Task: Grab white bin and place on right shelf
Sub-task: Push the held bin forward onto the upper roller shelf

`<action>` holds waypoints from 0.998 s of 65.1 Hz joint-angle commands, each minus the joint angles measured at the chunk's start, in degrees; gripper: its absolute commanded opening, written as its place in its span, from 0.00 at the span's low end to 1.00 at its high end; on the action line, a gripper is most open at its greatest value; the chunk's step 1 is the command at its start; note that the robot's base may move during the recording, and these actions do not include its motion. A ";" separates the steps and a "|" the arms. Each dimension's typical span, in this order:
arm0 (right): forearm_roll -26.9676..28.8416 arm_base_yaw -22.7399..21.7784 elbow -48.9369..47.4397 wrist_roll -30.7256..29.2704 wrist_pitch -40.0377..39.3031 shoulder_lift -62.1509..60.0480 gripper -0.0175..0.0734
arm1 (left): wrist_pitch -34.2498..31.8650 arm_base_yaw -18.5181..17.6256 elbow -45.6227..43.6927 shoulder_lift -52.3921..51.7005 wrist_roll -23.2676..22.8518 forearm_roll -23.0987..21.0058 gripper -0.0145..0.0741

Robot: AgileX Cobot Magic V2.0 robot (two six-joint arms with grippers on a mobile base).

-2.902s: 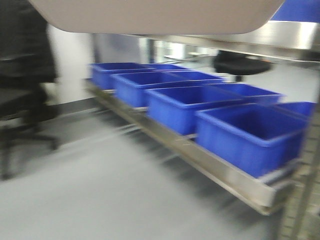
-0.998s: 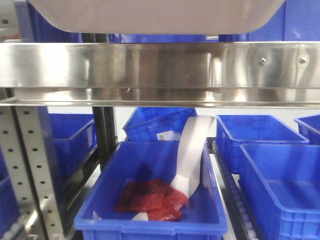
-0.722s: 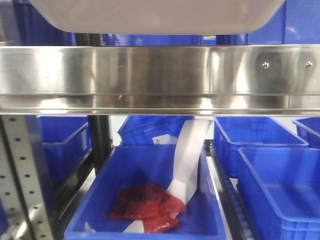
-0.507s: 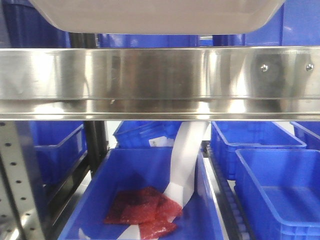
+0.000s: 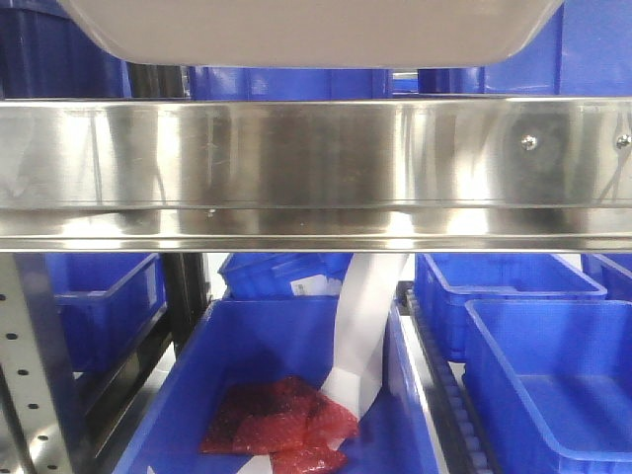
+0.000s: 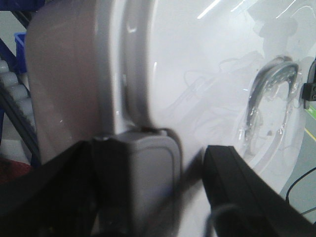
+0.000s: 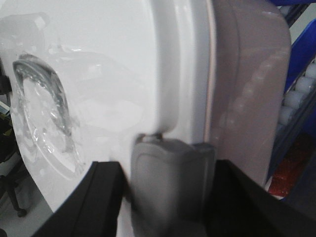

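White bin (image 5: 306,35), long axis left-right

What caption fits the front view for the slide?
Underside of white bin above steel front beam of right shelf; blue bin below holds red packets and a white strip.

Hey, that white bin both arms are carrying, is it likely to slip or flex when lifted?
Probably stiff: the white bin has moulded walls and a raised ridge. Its glossy lid looks slippery, so a grip there may slide.
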 commanded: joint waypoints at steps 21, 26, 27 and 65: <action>10.72 0.91 -2.20 -0.81 6.50 -1.31 0.58 | 10.81 -1.74 -2.23 -1.68 0.48 -12.30 0.49; 10.72 0.91 -2.20 -0.81 6.50 -1.31 0.58 | 10.81 -1.74 -2.23 -1.68 0.48 -12.30 0.49; 10.72 0.91 -2.20 -0.81 6.50 -1.31 0.58 | 10.81 -1.74 -2.23 -1.68 0.48 -12.30 0.49; 13.33 0.91 -2.20 -0.81 5.32 -1.25 0.58 | 10.24 -1.74 -2.23 -1.68 0.48 -12.53 0.49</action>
